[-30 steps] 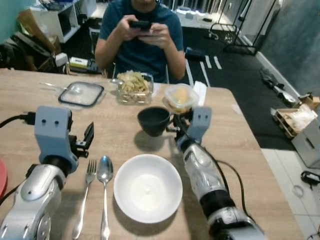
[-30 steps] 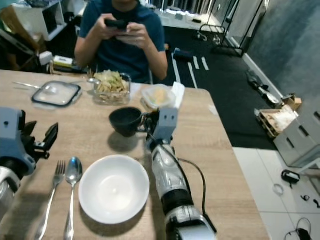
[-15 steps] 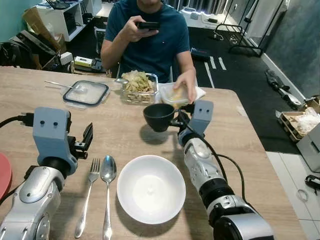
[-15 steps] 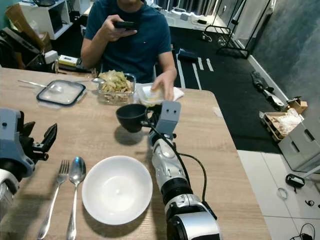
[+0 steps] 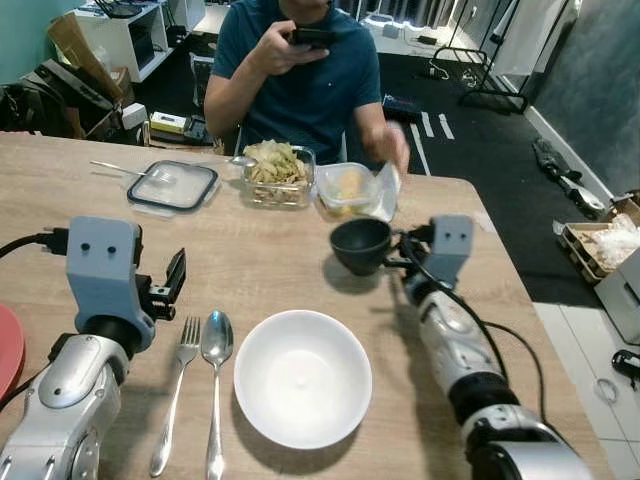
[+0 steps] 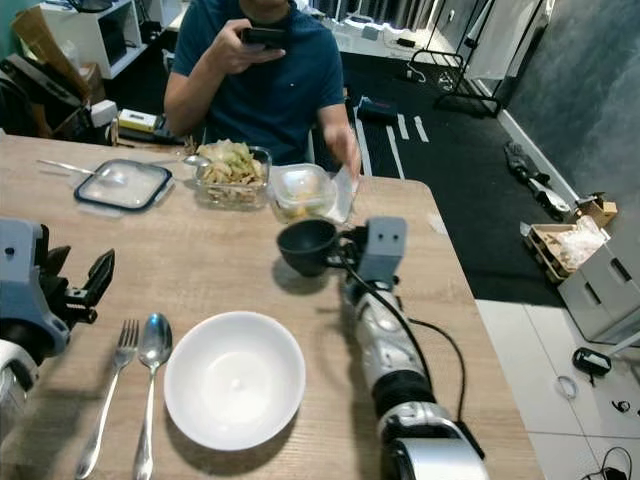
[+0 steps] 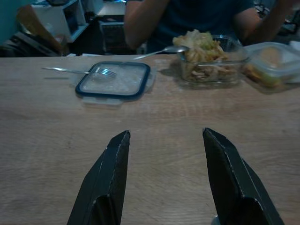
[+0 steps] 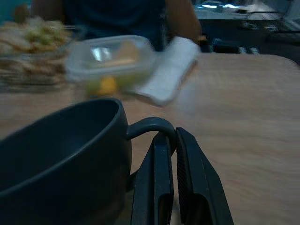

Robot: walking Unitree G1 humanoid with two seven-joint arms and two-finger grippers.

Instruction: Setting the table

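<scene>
1. Desk (image 5: 250, 270): light wood-grain top. Its right edge runs diagonally towards the near right; beyond it lie dark floor and, nearer, pale tiles.
2. Room: shelving and boxes at far left; a grey wall at right with clutter on the floor along it.
3. Person (image 5: 300, 70): seated at the far edge in a dark teal shirt, one hand holding a phone, the other lowered near the lidded container.
4. White bowl (image 5: 302, 378): upright, near the front edge, between the two arms.
5. Fork (image 5: 174, 400) and spoon (image 5: 211, 385): lying side by side just left of the bowl, handles towards the robot.
6. Dark cup (image 5: 361, 245): beyond and to the right of the bowl, held above the desk with its shadow beneath; handle turned to the right.
7. Right tool (image 8: 169, 154): fingers closed narrowly on the cup's handle.
8. Left tool (image 7: 164, 164): fingers spread wide, holding nothing, above bare wood left of the cutlery.
9. Glass dish of food (image 5: 273, 172): far side, before the person; a spoon rests at its left edge.
10. Lidded plastic container (image 5: 348, 190): just right of the dish, with a white napkin beside it.
11. Blue-rimmed lid (image 5: 172, 185): left of the dish, a fork lying across it.
12. Red object (image 5: 8, 352): at the left edge, cut off.
13. Open surface: bare wood between cup and right edge, and left of the lid.
</scene>
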